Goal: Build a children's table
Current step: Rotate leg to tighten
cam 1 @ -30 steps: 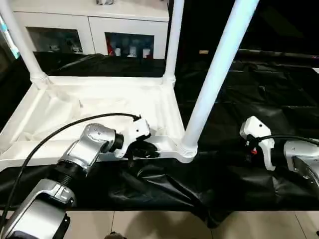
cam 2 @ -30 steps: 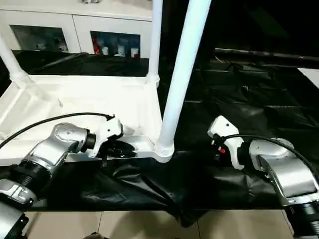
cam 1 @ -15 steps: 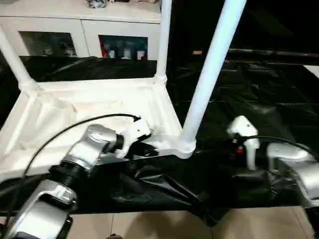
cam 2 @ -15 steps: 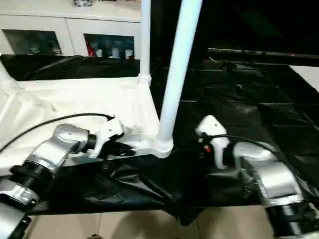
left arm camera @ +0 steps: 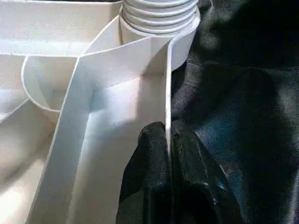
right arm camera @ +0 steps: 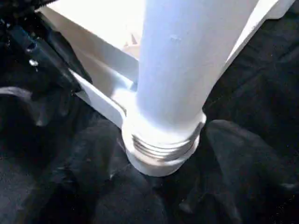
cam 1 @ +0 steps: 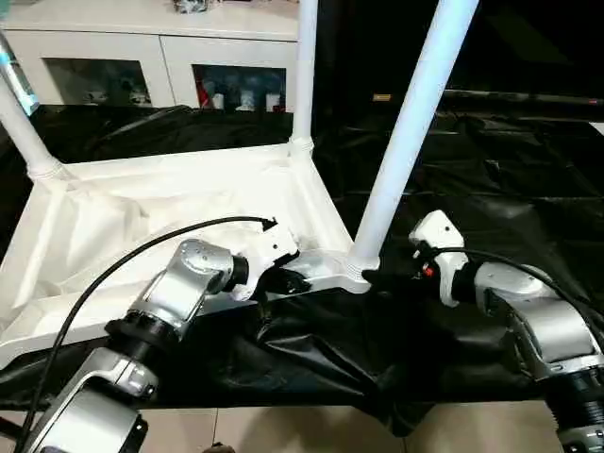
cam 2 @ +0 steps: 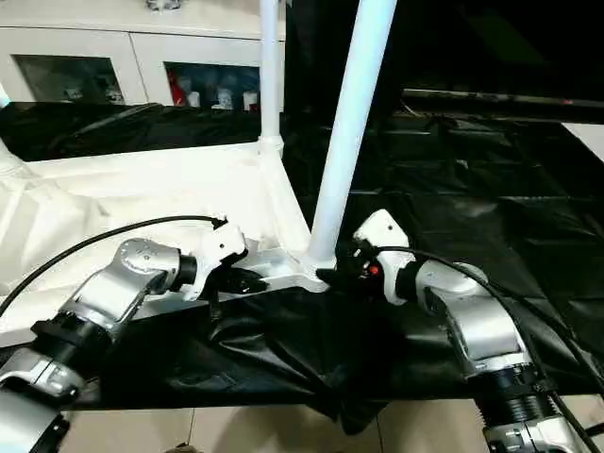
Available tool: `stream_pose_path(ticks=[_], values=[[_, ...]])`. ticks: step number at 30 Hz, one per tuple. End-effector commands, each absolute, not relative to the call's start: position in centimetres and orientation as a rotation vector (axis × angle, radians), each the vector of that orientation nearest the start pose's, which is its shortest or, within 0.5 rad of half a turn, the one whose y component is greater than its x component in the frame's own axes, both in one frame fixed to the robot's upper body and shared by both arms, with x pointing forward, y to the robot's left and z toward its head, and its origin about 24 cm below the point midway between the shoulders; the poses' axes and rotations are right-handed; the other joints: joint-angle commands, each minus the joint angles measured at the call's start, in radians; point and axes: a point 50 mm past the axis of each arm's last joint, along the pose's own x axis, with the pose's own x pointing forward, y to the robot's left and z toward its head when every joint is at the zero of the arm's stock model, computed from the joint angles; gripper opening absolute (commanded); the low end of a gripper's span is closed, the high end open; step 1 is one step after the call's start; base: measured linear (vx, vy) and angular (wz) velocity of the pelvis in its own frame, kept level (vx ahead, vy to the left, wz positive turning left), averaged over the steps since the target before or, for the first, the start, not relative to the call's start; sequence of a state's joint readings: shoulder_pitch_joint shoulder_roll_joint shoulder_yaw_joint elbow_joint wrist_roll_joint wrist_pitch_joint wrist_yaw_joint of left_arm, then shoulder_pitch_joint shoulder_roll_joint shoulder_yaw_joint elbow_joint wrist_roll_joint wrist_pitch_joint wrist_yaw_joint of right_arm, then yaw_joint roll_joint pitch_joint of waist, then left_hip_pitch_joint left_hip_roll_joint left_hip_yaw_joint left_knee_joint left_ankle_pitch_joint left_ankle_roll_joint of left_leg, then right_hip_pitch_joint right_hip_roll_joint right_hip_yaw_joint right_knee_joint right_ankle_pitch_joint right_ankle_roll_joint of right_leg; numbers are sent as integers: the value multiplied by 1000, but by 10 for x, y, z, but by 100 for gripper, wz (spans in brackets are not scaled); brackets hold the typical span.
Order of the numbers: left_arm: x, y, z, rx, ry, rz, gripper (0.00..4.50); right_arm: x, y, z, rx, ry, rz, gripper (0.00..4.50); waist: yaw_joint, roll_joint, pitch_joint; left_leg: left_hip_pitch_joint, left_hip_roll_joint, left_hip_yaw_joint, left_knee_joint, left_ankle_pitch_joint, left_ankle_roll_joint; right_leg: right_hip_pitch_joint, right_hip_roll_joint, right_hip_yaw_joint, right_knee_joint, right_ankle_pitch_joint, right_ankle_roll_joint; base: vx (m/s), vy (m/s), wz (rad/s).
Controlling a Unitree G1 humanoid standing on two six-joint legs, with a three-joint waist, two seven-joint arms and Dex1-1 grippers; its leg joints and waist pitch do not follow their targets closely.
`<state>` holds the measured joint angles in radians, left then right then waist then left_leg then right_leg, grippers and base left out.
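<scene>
Tabletop [cam 1: 142, 222], white plastic, lying underside up on the big table draped in black sheeting [cam 1: 491, 189], near its front edge, ribs and corner sockets facing the ceiling. Three white tubular legs are in sight: one at the far left corner [cam 1: 21, 118], one at the far right corner [cam 1: 304, 71], and the near-right leg [cam 1: 415, 123], which rises tilted from its round socket [cam 2: 316, 269] with screw threads exposed above the collar. Left gripper [cam 1: 283, 280] is clenched on the tabletop's thin front rim just beside that socket, one black finger [left arm camera: 147, 172] on each face of the wall, steadying the piece. Right gripper [cam 2: 338, 274] sits at the base of the near-right leg with its dark fingers [right arm camera: 238, 154] spread to either side of the threaded collar, not pinching it. Step in hand, by my judgement: seating and tightening this leg, since the exposed threads suggest it is not fully home. Next move calls for the right fingers to close squarely on the leg's base and turn it while the left grip resists the twist; the leg's tilt may risk cross-threading. White cabinets [cam 1: 170, 57] stand behind.
</scene>
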<state>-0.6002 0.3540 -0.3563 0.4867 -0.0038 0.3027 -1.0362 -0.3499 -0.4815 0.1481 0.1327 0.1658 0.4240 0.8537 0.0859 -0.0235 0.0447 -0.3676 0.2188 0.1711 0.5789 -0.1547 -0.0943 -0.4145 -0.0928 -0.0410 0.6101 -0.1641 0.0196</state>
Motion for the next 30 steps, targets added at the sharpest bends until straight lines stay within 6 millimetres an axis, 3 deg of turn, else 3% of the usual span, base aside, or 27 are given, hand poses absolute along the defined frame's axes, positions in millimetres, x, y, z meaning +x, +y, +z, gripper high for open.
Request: stream_pose_path(ticks=[1, 5, 8, 9, 10, 13, 16, 22, 24, 30], values=[[316, 119, 47, 352, 527, -1188, 0, 296, -173, 70, -256, 387, 896, 368, 1, -17, -56, 4, -4, 9, -68, -331, 6, 40, -28, 19, -91, -423, -122, 0, 0, 0], [315, 118, 47, 349, 523, -1192, 0, 298, -171, 67, -251, 388, 891, 407, 0, -18, -57, 3, -6, 10, -67, -327, 7, 39, -27, 18, -93, -428, -118, 0, 0, 0], [314, 116, 47, 345, 517, -1196, 0, 315, -158, 58, -255, 386, 824, 416, -3, -19, -59, 2, -4, 10, -66, -318, 5, 37, -28, 18, -89, -408, -129, 0, 0, 0], [314, 115, 47, 344, 516, -1197, 0, 319, -154, 57, -245, 383, 814, 416, -10, -21, -58, -6, -9, 8, -68, -311, -3, 40, -28, 15, -87, -423, -133, 0, 0, 0], [314, 115, 48, 343, 515, -1197, 0, 321, -151, 57, -234, 379, 811, 416, -11, -20, -59, 2, -6, 10, -66, -323, -5, 33, -30, 17, -90, -433, -131, 0, 0, 0], [314, 115, 48, 343, 513, -1196, 0, 324, -147, 58, -211, 366, 818, 416, -10, -19, -59, 3, -3, 9, -68, -316, 1, 37, -27, 20, -85, -385, -140, 0, 0, 0], [313, 116, 48, 342, 513, -1192, 0, 326, -142, 59, -186, 349, 833, 380, -9, -25, -61, -1, -4, 13, -67, -279, 9, 42, -25, 20, -78, -310, -159, 0, 0, 0], [311, 118, 47, 343, 518, -1189, 0, 327, -142, 54, -189, 355, 844, 336, -10, -27, -57, 1, -4, 11, -69, -318, 5, 38, -29, 19, -87, -411, -133, 0, 0, 0], [311, 119, 47, 344, 518, -1187, 0, 328, -141, 53, -187, 354, 846, 305, -13, -27, -56, 0, -3, 11, -70, -317, 4, 38, -29, 20, -87, -406, -131, 0, 0, 0], [311, 120, 47, 343, 518, -1182, 0, 328, -140, 52, -177, 350, 849, 280, -18, -28, -56, 0, -4, 11, -70, -318, 7, 38, -28, 20, -87, -405, -134, 0, 0, 0]])
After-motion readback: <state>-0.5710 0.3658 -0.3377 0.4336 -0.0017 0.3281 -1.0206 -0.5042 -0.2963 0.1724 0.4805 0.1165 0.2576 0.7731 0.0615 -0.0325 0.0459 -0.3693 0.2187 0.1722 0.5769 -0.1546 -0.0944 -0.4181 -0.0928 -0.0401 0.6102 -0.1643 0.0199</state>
